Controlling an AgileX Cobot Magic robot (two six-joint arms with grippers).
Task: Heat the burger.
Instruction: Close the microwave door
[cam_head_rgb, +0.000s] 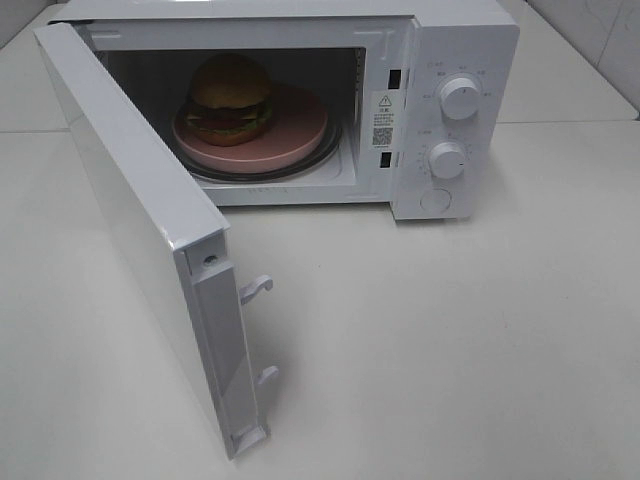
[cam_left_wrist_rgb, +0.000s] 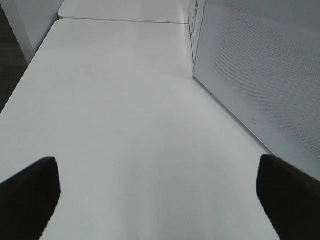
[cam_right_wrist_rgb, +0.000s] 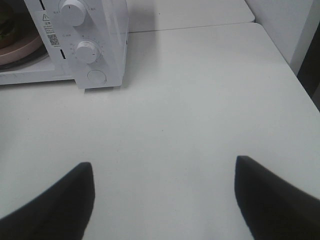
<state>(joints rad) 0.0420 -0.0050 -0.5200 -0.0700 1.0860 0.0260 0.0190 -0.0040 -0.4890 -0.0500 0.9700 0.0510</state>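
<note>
While the burger (cam_head_rgb: 230, 95) sat on its plate (cam_head_rgb: 300, 140) inside the microwave (cam_head_rgb: 470, 40), the door (cam_head_rgb: 130, 220) hung wide, and left gripper (cam_left_wrist_rgb: 157, 172) and right gripper (cam_right_wrist_rgb: 164, 172) gaped empty. A hasty shove (light box!) could skid the microwave or leave it unlatched.

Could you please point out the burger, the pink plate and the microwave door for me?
burger (cam_head_rgb: 230, 82): exterior high view, on the top of its bun.
pink plate (cam_head_rgb: 297, 125): exterior high view, on its bare part right of the burger.
microwave door (cam_head_rgb: 130, 208): exterior high view, on its broad white face.
</note>
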